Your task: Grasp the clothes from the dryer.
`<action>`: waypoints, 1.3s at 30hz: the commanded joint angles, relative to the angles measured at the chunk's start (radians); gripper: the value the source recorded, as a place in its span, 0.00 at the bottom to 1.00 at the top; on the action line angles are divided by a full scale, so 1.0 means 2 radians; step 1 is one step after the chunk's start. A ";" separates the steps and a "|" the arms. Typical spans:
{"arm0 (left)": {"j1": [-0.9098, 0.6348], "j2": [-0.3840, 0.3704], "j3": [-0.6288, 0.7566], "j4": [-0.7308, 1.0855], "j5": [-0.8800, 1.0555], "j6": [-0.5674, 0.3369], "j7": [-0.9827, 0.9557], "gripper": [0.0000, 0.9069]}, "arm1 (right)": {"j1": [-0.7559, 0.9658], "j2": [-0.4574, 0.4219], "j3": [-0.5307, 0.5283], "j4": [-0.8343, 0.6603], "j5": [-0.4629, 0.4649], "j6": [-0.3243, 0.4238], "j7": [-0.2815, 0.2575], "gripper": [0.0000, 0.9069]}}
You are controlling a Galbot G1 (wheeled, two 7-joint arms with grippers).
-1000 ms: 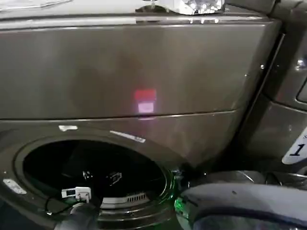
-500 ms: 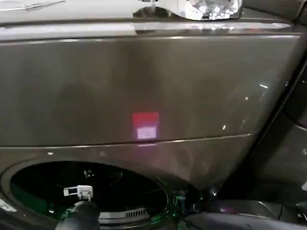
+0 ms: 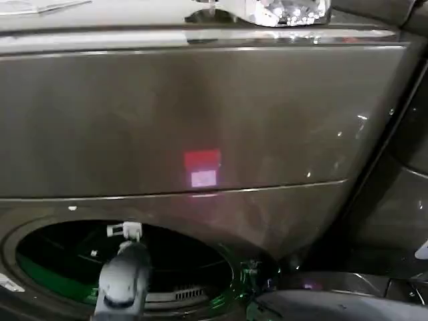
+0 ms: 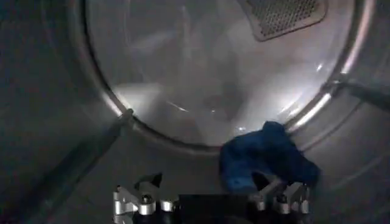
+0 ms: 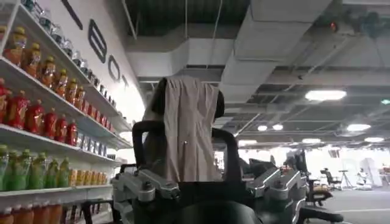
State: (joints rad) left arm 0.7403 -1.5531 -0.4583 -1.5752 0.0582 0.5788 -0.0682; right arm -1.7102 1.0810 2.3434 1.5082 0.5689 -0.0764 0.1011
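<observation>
Left arm reaching into the dryer [image 3: 200, 114] drum mouth. Left pincer [image 4: 210, 199] spread wide, holding nothing, low inside the drum. Clothes [image 4: 265, 155], small blue lump, lying on drum floor touching one fingertip. Grab not done yet: prob. needs to close on cloth, then pull out. Right pincer [image 5: 207, 185] parked away from dryer, wide open, empty.

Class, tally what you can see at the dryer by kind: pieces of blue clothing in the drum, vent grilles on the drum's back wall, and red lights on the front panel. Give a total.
Blue clothes: 1
Vent grilles on the dryer drum's back wall: 1
Red lights: 1
Total: 3
</observation>
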 commanded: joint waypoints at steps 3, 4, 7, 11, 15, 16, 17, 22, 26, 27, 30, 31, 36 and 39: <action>-0.173 -0.011 -0.007 0.287 -0.007 -0.129 0.018 1.00 | 0.000 0.000 -0.002 -0.001 -0.001 0.002 -0.001 1.00; -0.183 -0.012 -0.006 0.302 -0.004 -0.136 0.019 1.00 | 0.000 0.000 -0.002 -0.001 -0.001 0.002 -0.001 1.00; -0.214 -0.015 -0.006 0.350 0.020 -0.155 0.026 1.00 | 0.001 0.002 -0.005 -0.001 -0.002 0.003 -0.001 1.00; -0.241 -0.014 -0.010 0.391 0.022 -0.166 0.039 1.00 | 0.002 0.001 -0.007 -0.004 -0.003 0.005 -0.002 1.00; -0.251 -0.014 -0.008 0.397 0.037 -0.152 0.054 1.00 | 0.006 0.000 -0.011 -0.002 -0.011 0.004 -0.001 1.00; -0.255 -0.015 -0.008 0.402 0.047 -0.142 0.063 1.00 | 0.007 0.000 -0.012 -0.001 -0.012 0.004 -0.001 1.00; -0.258 -0.014 -0.008 0.406 0.080 -0.132 0.080 1.00 | 0.008 0.000 -0.012 -0.001 -0.012 0.004 -0.001 1.00; -0.280 -0.006 -0.010 0.417 0.295 -0.145 0.210 1.00 | 0.006 -0.001 -0.013 -0.004 -0.015 0.006 -0.001 1.00; -0.295 0.003 -0.015 0.419 0.428 -0.200 0.315 1.00 | 0.007 -0.002 -0.015 -0.002 -0.016 0.006 -0.001 1.00; -0.299 0.005 -0.015 0.422 0.447 -0.219 0.339 1.00 | 0.007 -0.003 -0.015 -0.002 -0.016 0.005 -0.001 1.00; -0.301 0.008 -0.012 0.420 0.491 -0.242 0.389 1.00 | 0.007 -0.004 -0.016 -0.002 -0.020 0.006 -0.001 1.00; -0.302 0.009 -0.010 0.421 0.505 -0.253 0.400 1.00 | 0.008 -0.005 -0.017 -0.001 -0.020 0.006 -0.001 1.00; -0.299 0.012 -0.003 0.430 0.597 -0.319 0.466 1.00 | 0.012 0.001 -0.024 0.002 -0.028 0.011 0.000 1.00; -0.294 0.013 -0.012 0.429 0.610 -0.333 0.520 1.00 | 0.013 0.002 -0.025 0.004 -0.030 0.011 0.000 1.00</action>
State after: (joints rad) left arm 0.1634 -1.5355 -0.4699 -0.7442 0.9434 0.0936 0.6085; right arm -1.6868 1.0804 2.2962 1.5122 0.5164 -0.0594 0.1002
